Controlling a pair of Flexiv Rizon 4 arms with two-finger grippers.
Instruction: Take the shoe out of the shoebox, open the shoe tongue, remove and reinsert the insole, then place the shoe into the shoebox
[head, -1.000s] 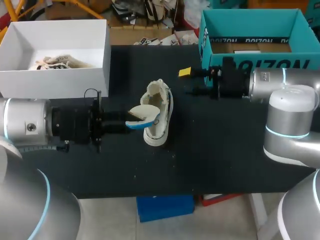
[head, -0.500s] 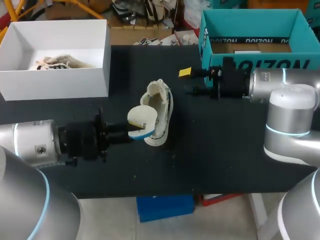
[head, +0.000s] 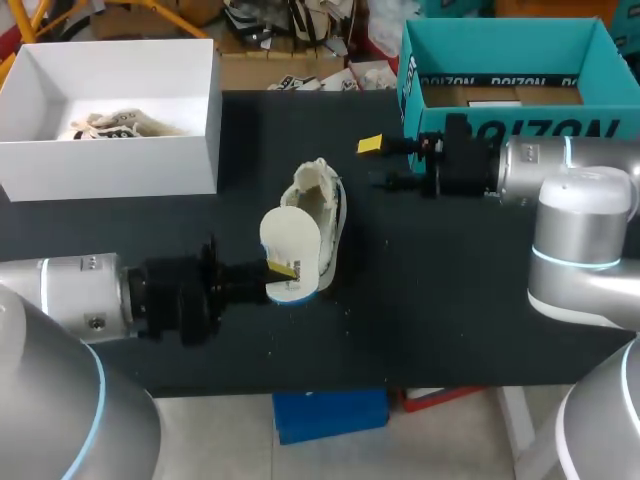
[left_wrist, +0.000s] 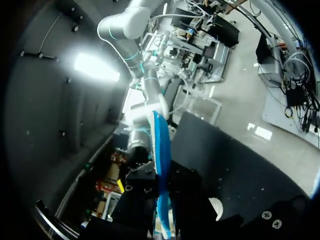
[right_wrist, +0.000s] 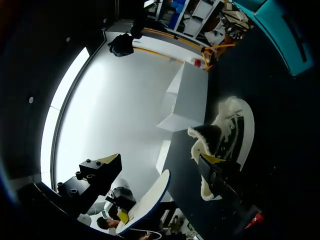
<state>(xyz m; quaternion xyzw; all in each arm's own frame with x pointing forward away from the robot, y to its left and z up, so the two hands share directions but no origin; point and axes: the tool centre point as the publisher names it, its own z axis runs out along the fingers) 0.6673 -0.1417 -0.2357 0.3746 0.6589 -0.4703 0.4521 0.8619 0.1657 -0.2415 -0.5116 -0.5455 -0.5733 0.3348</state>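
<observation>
Above the black table (head: 450, 320) both arms are held level, reaching inward from opposite sides. The white shoebox (head: 110, 150) sits at the far left corner, and the shoe (head: 328, 198) stands on its sole mid-table. The left gripper (head: 279, 270) pinches the upright insole (head: 290, 238) just beside the shoe. The right gripper (head: 374, 164), fingers spread wide, holds nothing.

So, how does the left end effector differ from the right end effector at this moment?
The left end effector is shut on the insole; the right end effector is open and holds nothing. The left end effector is close beside the shoe; the right end effector stands apart from the shoe, nearer the teal box. Both point inward, toward the shoe between them.
</observation>
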